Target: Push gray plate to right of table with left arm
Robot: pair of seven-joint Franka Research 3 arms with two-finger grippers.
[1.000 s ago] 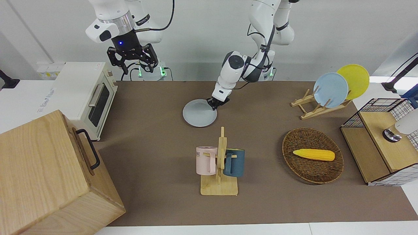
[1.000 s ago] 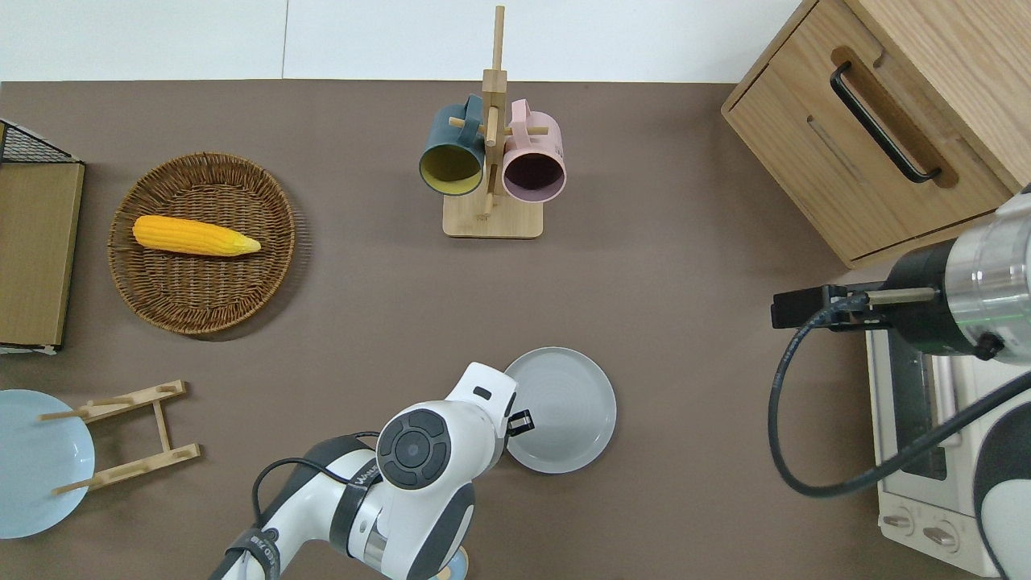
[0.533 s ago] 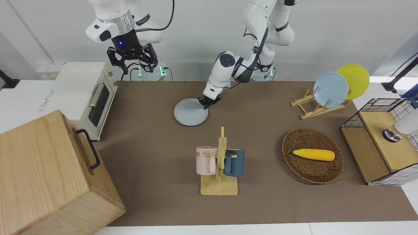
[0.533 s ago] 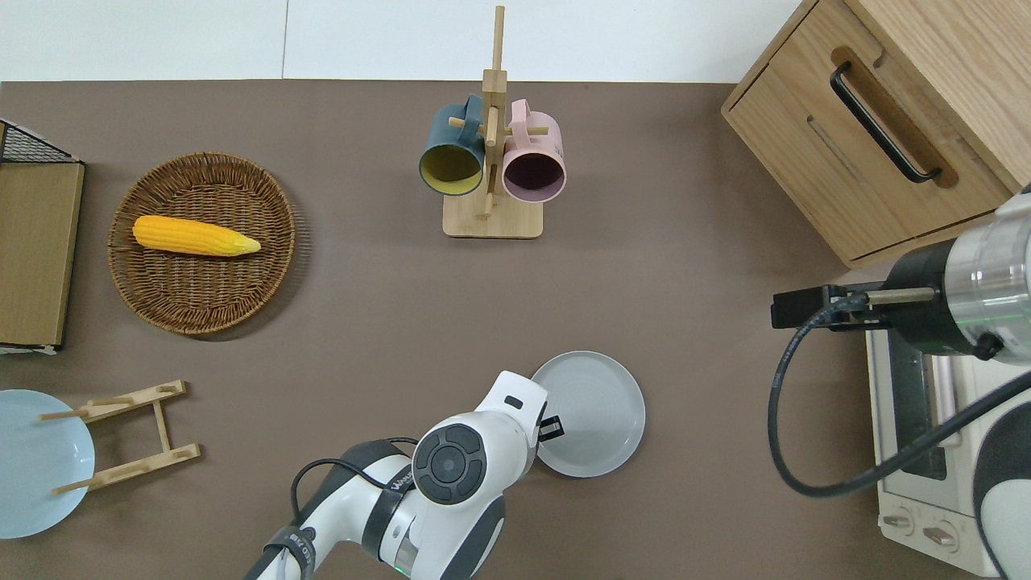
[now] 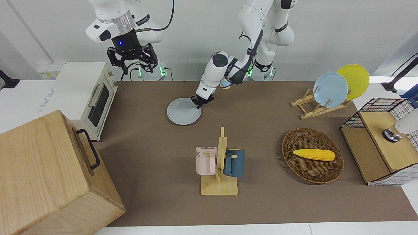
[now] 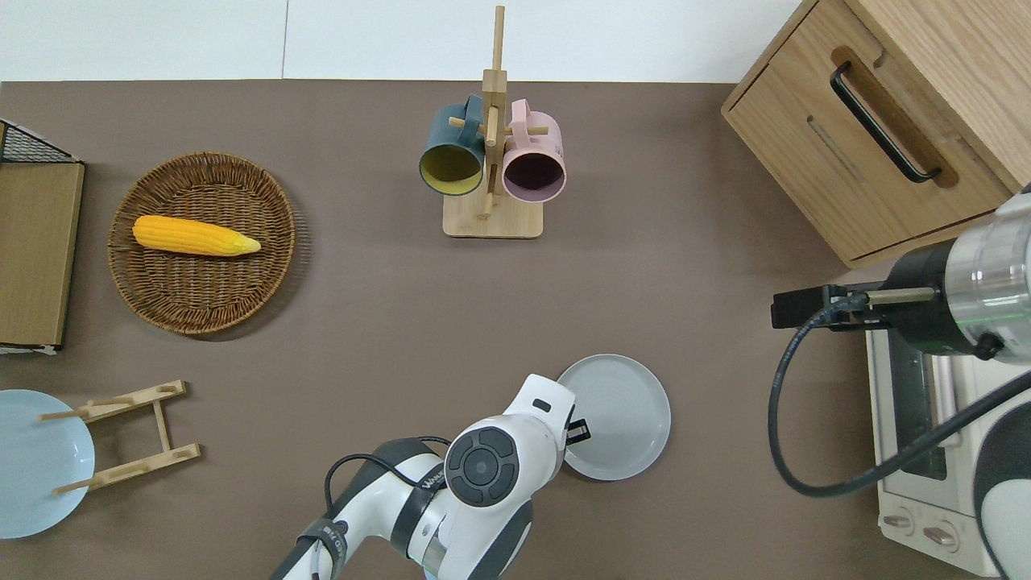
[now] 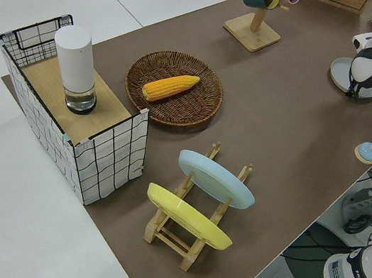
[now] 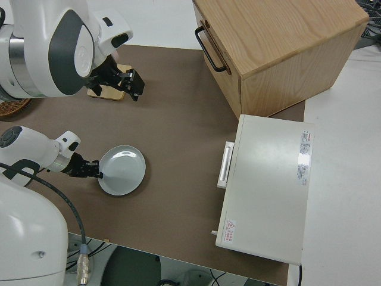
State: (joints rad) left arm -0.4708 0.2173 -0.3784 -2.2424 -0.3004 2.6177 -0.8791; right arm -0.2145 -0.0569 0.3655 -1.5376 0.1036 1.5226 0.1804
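My left gripper [image 6: 577, 432] sits low at the gray plate [image 6: 622, 415], fingertips on the rim edge that faces the left arm's end; the fingers are together. The plate lies flat on the table [image 6: 362, 322], toward the right arm's end from my tool, so my push runs straight that way toward the toaster oven [image 6: 926, 435]. The right arm is parked.

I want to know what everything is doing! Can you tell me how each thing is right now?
gray plate: flat on the table, left gripper at its rim.
Mugs: hanging on their stand.
Corn: lying in the wicker basket.
Sky-blue plate: upright in the rack.
Toaster oven: door closed.
Right arm: parked.
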